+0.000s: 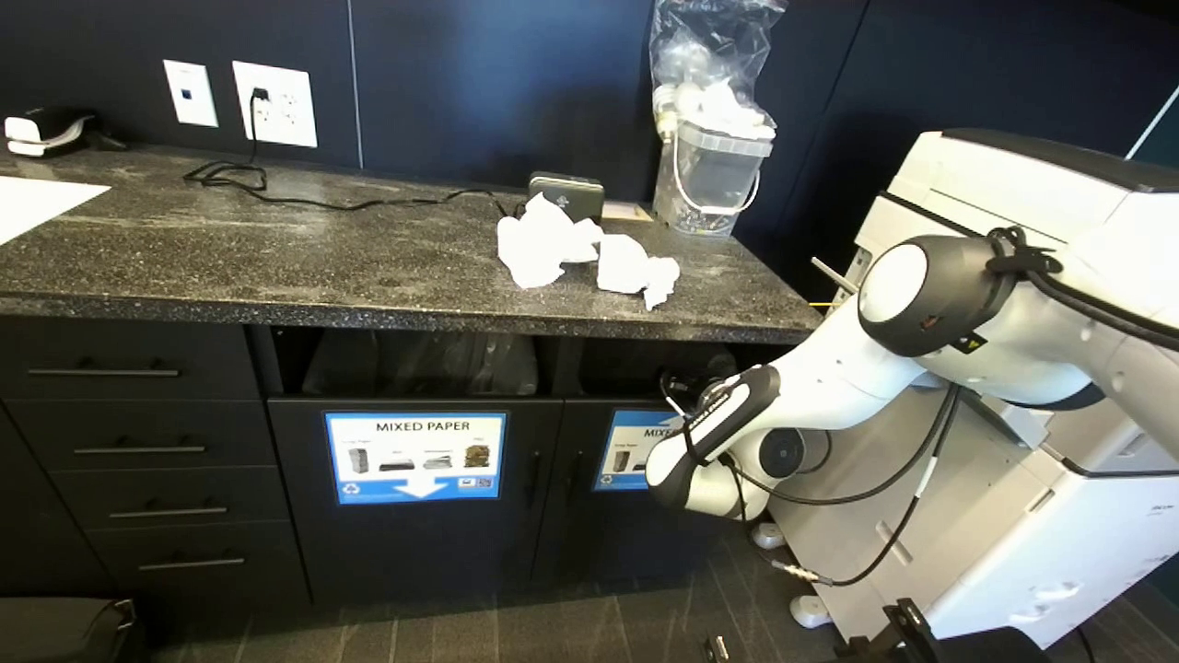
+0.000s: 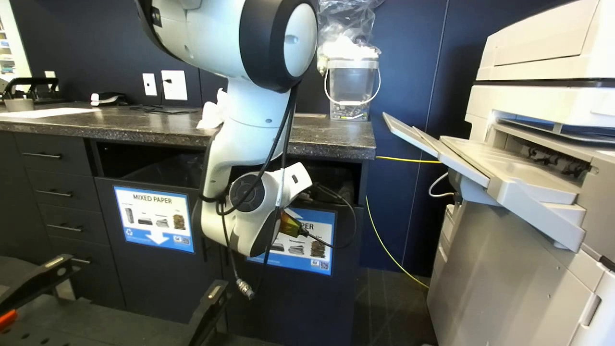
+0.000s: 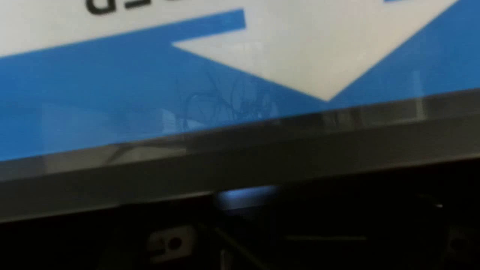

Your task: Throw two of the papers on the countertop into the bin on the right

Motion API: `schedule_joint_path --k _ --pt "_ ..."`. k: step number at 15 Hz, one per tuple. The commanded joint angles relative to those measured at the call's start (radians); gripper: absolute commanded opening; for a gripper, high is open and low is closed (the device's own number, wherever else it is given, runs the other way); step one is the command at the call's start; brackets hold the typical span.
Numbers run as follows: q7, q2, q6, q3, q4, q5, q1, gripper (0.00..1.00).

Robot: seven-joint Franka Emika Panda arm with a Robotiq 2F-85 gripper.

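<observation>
Over on the dark worktop, the crumpled papers sit close together near the bucket, while the pincer, jaws spread wide, is at the mouth of the right-hand bin.

The wall above the countertop shows diffuse glare; below it, openings lie in shadow, and the wrist view renders the sign slightly blurred.
</observation>
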Motion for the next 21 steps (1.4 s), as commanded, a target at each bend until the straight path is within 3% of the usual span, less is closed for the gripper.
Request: schedule_joint_path --k 1,2,3,5,9,13,18,21 --pt "-0.134 -0.069 0.045 0.003 -0.13 0.15 0.039 1.0" --pt "-0.166 -0.069 0.001 0.018 -0.095 0.175 0.04 1.0" --pt "-0.078 -0.116 0.03 -0.088 -0.151 0.235 0.138 1.0" --pt "-0.106 -0.118 0.007 -0.12 -0.136 0.327 0.2 1.0" --pt "-0.134 -0.165 0.019 -0.18 -0.217 0.497 0.323 1.0" --pt "-0.074 -0.261 0.011 -0.273 -0.371 0.608 0.457 1.0" --pt "-0.031 -0.441 0.016 -0.3 -0.637 0.603 0.513 1.0" --pt "-0.037 -0.569 0.015 -0.279 -0.792 0.59 0.504 1.0"
